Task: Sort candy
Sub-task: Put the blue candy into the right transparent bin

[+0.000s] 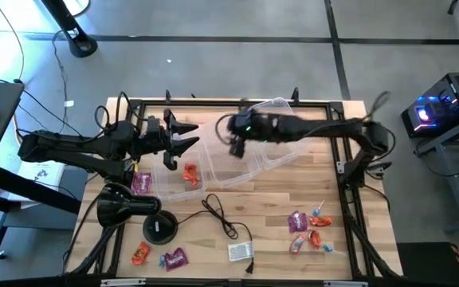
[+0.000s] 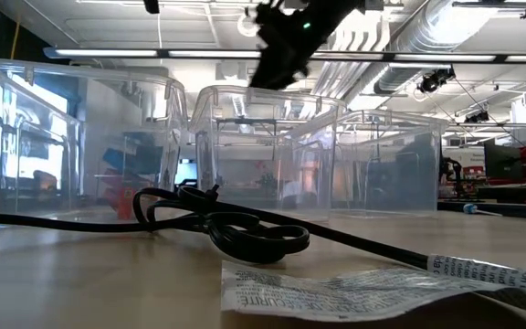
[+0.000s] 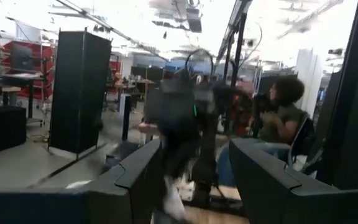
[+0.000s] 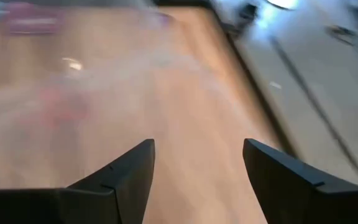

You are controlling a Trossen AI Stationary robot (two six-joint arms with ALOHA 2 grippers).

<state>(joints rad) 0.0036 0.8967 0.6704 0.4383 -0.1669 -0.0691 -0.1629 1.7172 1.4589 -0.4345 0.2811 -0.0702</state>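
Some writing sits on the white paper label [image 2: 373,291] lying flat at the bottom of the low view; its small print is too blurred to read. In the high view that label shows as a white box [image 1: 241,252] at the lower middle of the table [image 1: 269,247], joined to a black cable [image 1: 217,214].

Going left to right in the high view: the left gripper [image 1: 183,135] hangs at the left centre of the frame over the left bin [image 1: 166,187], its fingers apart and holding nothing. Below it, one purple candy [image 1: 141,183] lies at the bin's left edge and one orange candy [image 1: 190,174] lies inside the bin. At the lower left, one orange candy [image 1: 140,253] and one purple candy [image 1: 174,258] rest on the wood near a black round base [image 1: 159,229].

Three clear bins stand in a row; the low view shows all three, and the middle bin [image 2: 263,151] sits under the right gripper [image 1: 237,147], which is blurred, above the middle of the frame. Its fingers [image 4: 132,165] stand wide apart with nothing between them.

At the lower right, a loose cluster of candies [image 1: 309,227] lies on the table, about six, in purple, orange-red and light blue; the exact count is hard to tell.
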